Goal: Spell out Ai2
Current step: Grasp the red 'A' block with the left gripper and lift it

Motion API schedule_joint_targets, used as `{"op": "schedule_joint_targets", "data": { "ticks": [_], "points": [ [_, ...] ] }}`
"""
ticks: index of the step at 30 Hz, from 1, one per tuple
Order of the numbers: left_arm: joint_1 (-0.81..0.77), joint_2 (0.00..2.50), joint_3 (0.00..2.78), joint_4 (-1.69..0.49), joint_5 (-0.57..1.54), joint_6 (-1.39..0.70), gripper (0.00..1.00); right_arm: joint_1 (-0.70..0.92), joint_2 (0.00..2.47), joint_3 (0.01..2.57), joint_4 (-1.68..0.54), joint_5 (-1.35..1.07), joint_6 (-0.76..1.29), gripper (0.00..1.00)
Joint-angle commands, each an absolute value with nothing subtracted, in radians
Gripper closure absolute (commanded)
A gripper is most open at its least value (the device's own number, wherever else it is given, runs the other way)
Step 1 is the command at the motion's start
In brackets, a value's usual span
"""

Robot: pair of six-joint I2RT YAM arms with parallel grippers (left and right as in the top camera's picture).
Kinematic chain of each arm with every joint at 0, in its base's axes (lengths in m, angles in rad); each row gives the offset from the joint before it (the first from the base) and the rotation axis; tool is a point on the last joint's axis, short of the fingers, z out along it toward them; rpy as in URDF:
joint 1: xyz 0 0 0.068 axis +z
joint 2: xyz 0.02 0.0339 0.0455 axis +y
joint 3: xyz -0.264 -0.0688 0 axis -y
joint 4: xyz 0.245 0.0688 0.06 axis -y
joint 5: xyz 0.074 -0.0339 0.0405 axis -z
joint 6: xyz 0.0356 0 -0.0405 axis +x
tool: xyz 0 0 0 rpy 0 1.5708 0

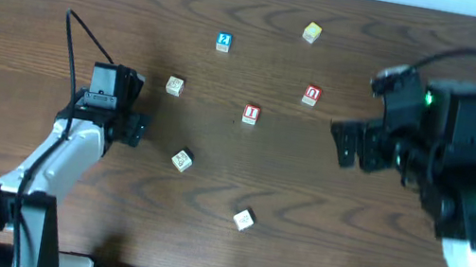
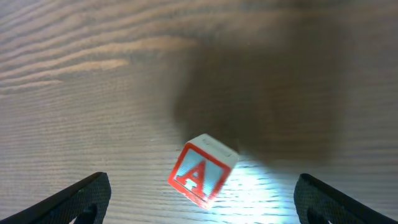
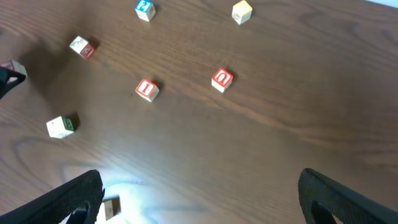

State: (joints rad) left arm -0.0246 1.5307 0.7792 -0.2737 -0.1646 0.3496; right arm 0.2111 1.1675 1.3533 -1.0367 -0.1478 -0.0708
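As the A block (image 2: 202,177) likely came first for Ai2, left gripper (image 1: 122,88) hung over it, fingers wide | right gripper (image 1: 347,143) hung apart, fingers wide, holding nothing.

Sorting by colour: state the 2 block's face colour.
The 2 block is blue, clearest in the overhead view.

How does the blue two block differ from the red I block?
The 2 block has a blue top face; the I block has a red one. The 2 block lies nearer the table's far edge, the I block nearer the middle. Both are small cubes lying free.
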Motion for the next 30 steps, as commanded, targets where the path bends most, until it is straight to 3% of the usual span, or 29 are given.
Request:
{"op": "schedule_joint_targets", "data": {
  "ticks": [1,8,9,15,30],
  "points": [
    [0.005,1.551,0.795,-0.269,-0.118,0.451,0.04,0.208,1.133,1.297,-1.026,-0.136,-0.072,0.01],
    [0.061,1.575,0.795,-0.281,-0.031,0.506,0.00,0.208,1.128,1.295,-1.020,-0.134,-0.068,0.01],
    [0.066,1.583,0.795,-0.281,-0.026,0.526,0.08,0.208,1.127,1.295,-1.016,-0.132,-0.068,0.01],
    [0.072,1.625,0.795,-0.273,0.028,0.562,0.24,0.208,1.127,1.295,-1.009,-0.131,-0.064,0.01],
    [0.072,1.663,0.795,-0.227,0.027,0.588,0.41,0.208,1.128,1.295,-0.994,-0.126,-0.060,0.01]
  ]
}}
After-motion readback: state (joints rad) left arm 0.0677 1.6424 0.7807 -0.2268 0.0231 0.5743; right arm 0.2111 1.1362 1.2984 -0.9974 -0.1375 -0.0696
